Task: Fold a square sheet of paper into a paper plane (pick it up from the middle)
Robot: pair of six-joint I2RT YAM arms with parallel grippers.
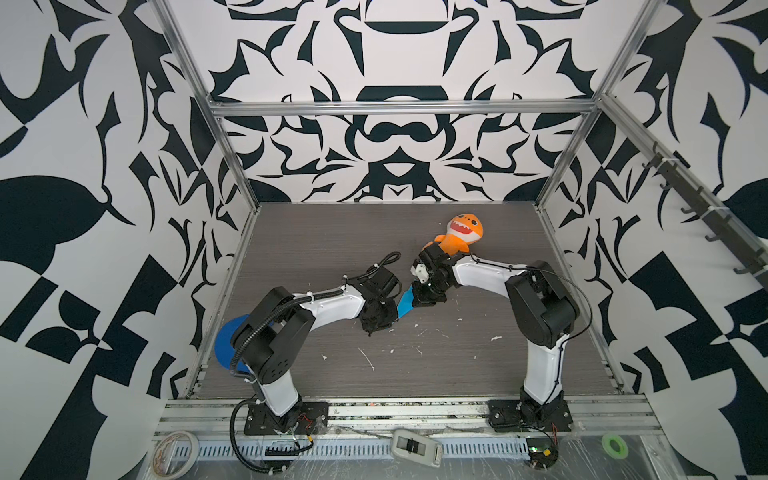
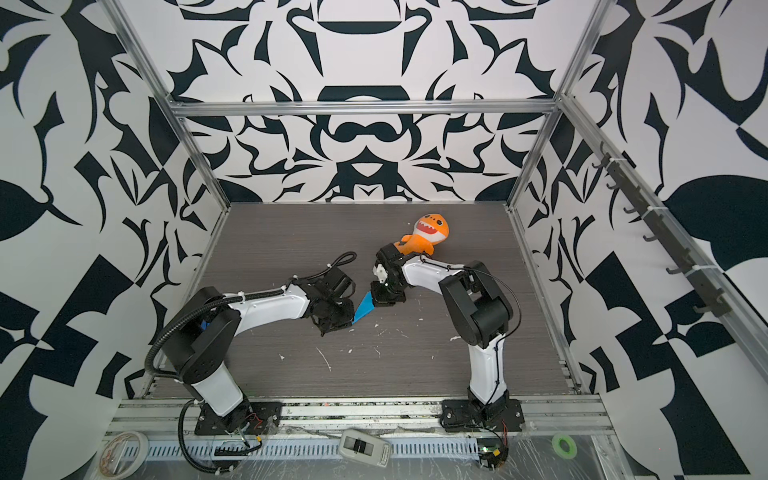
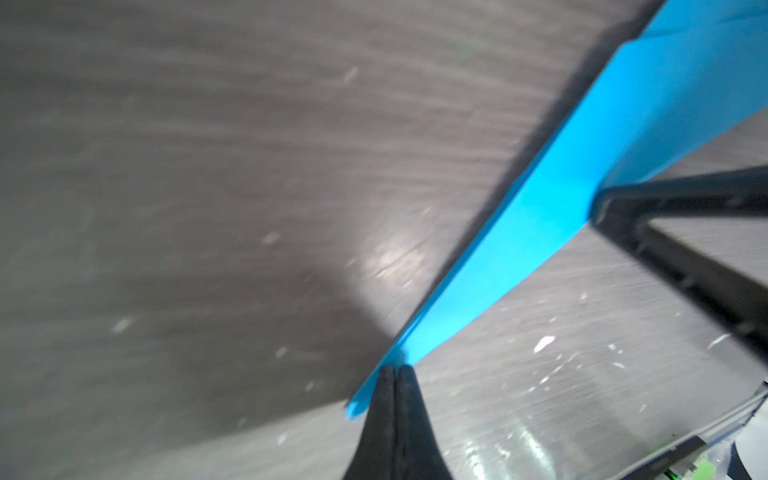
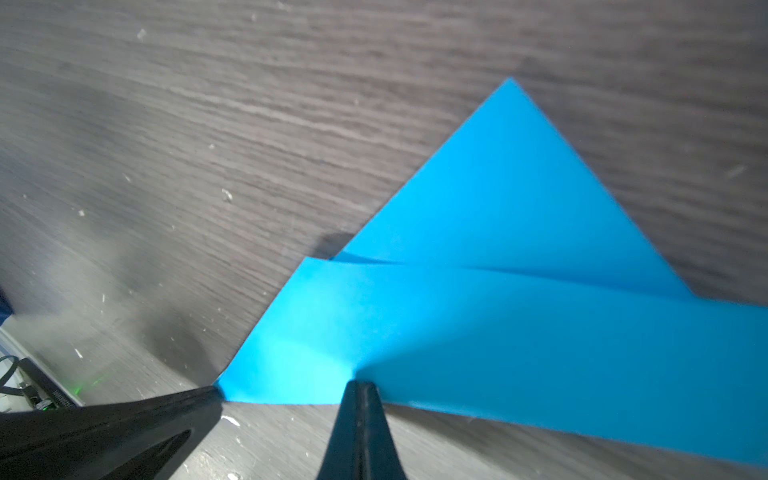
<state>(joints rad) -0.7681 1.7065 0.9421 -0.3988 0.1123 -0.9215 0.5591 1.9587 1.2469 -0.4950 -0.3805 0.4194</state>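
Tips pressed together, right claw (image 4: pixel 360 385) pinches the edge of a creased bright blue folded paper sheet (image 4: pixel 498 232) over grey wood-grain surface (image 4: pixel 249 104).

Bright blue square sheet of paper (image 1: pixel 405 305), folded to a narrow point with 1 triangular flap, near table (image 1: pixel 457 365) centre.

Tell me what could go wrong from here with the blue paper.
Left gripper pinches only the narrow tip of the folded blue paper; it may slip out.
Right gripper is also shut on it; pulling apart could tear it.
The right arm is beside the orange shark plush and might nudge it.
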